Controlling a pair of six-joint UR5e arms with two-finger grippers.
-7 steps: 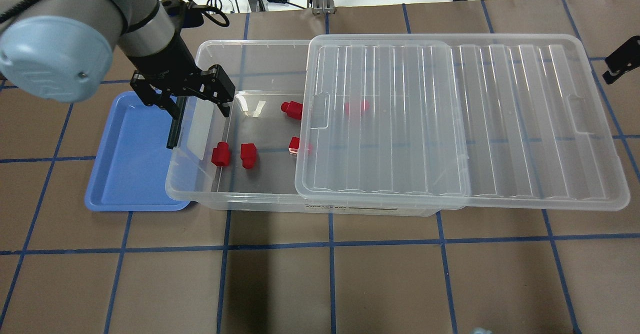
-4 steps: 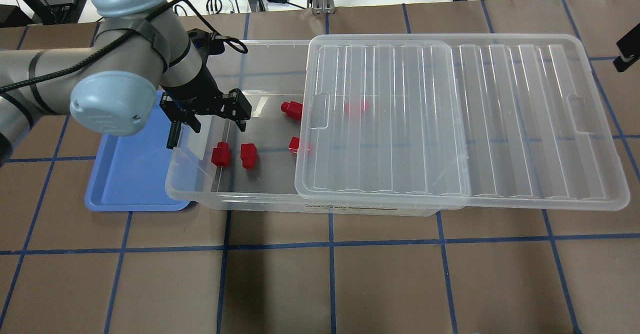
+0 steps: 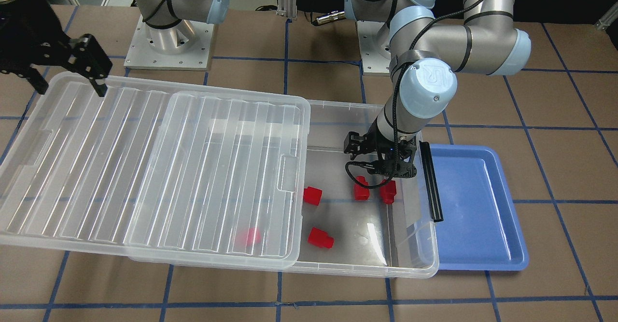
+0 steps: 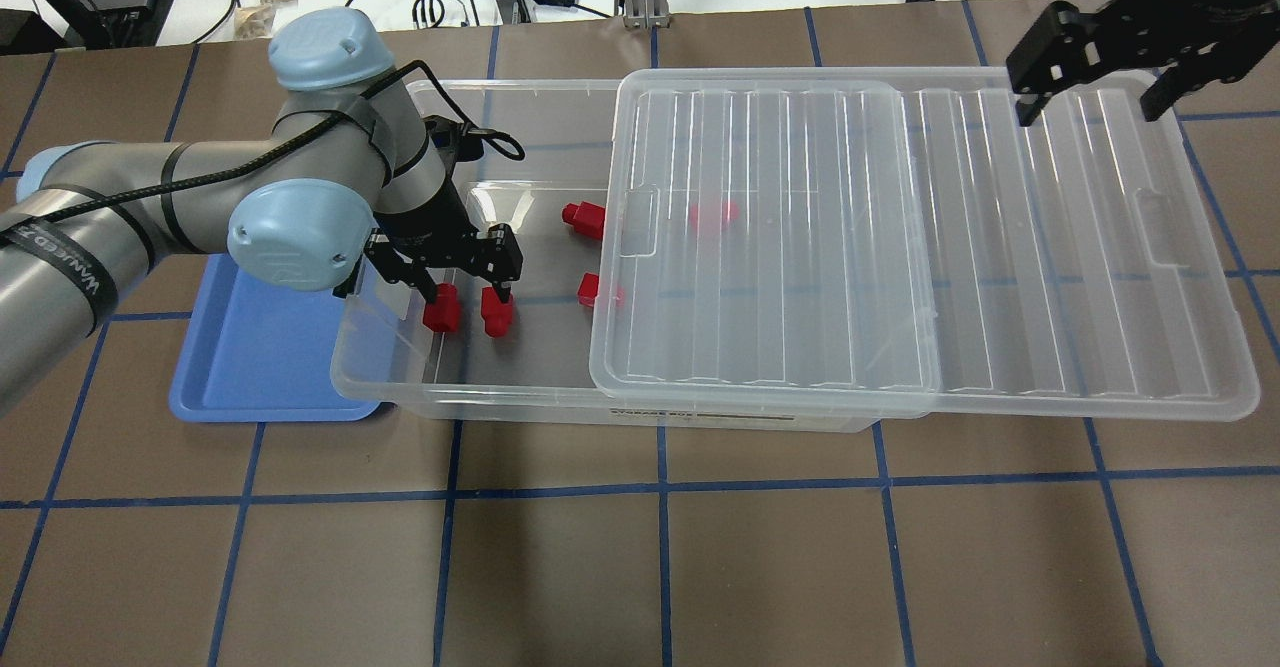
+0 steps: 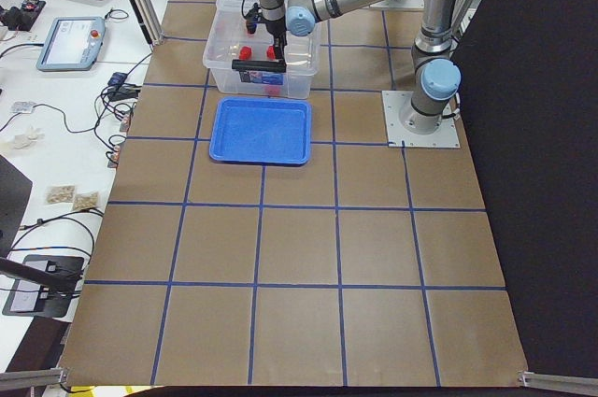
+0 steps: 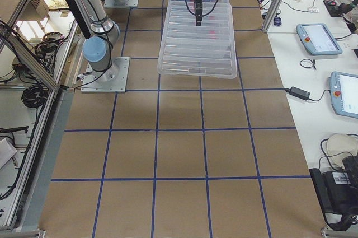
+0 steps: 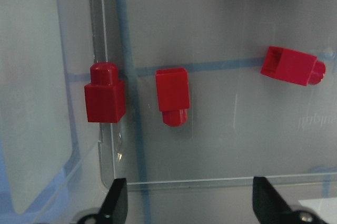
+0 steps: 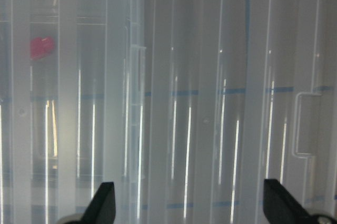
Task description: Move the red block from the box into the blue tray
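Five red blocks lie on the floor of the box (image 4: 480,399), and none of them is in the blue tray (image 4: 250,357). The red block (image 4: 497,312) that is closest to the middle of the left hand (image 4: 465,287) lies on its side. In the left wrist view its peg points toward the fingers. A second block (image 4: 440,309) lies just beside it, close to the end wall of the box on the tray side. The two do not touch. A third block (image 4: 598,290) and a fourth block (image 4: 583,217) lie nearer to the lid (image 4: 780,247). A fifth block (image 4: 713,213) you see only as a red blur under this ribbed lid.

The left arm reaches over the tray and the box end, and its wrist points straight down into the open part of the box. The left hand is spread wide and holds nothing. In the wrist view both fingertips are clear of the blocks.

The right hand (image 4: 1090,107) hangs above the far end of the lid, pointing down. It is also spread wide and it is empty.

The lid covers the rest of the box and sticks out beyond its other end. The blue tray sits on the bench (image 4: 640,547), right against the box end that has the black bar (image 3: 431,182).
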